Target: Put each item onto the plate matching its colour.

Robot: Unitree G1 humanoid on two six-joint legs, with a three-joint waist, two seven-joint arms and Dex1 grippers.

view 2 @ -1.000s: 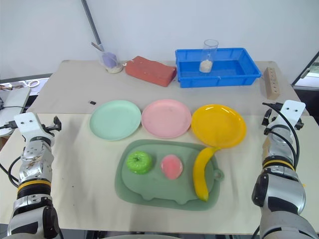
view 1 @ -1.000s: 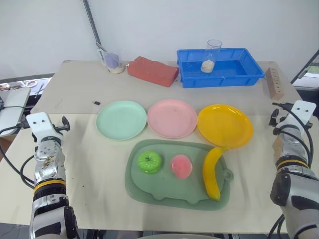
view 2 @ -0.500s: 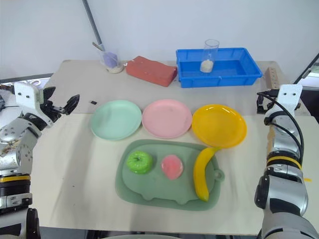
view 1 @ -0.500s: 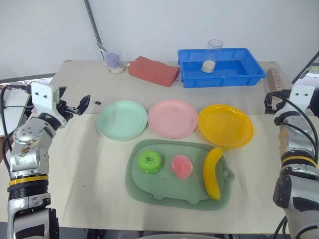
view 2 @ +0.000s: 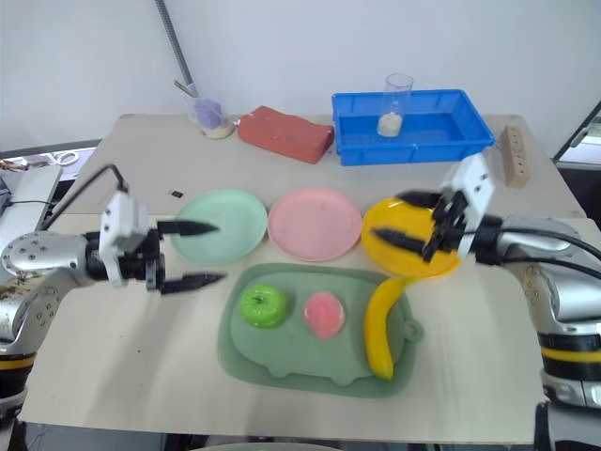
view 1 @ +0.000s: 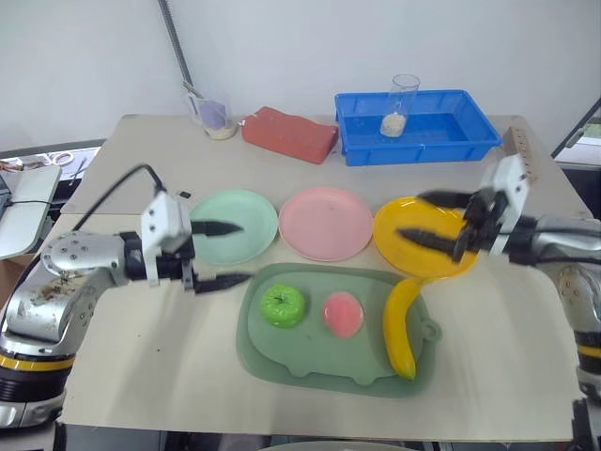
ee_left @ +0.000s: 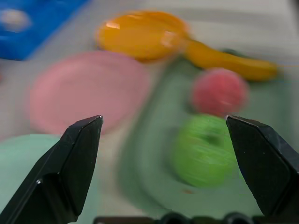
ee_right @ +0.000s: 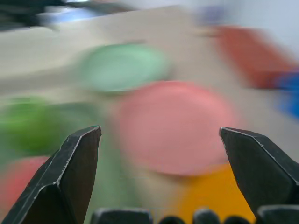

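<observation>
3 plates in a row on the bench [view 1: 141, 376]: mint green plate [view 1: 246, 218], pink plate [view 1: 326, 223], yellow plate [view 1: 427, 225]. 3 toy fruits sat on 1 green tray [view 1: 282, 362]: apple [view 1: 282, 305], peach [view 1: 343, 314], banana [view 1: 400, 324], its tip touching the yellow plate. Left end effector [view 1: 225, 254] was released by the mint plate; right end effector [view 1: 430, 218] was released over the yellow plate. Neither held anything.

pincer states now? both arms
Left pincer: open, holding nothing.
Right pincer: open, holding nothing.
</observation>
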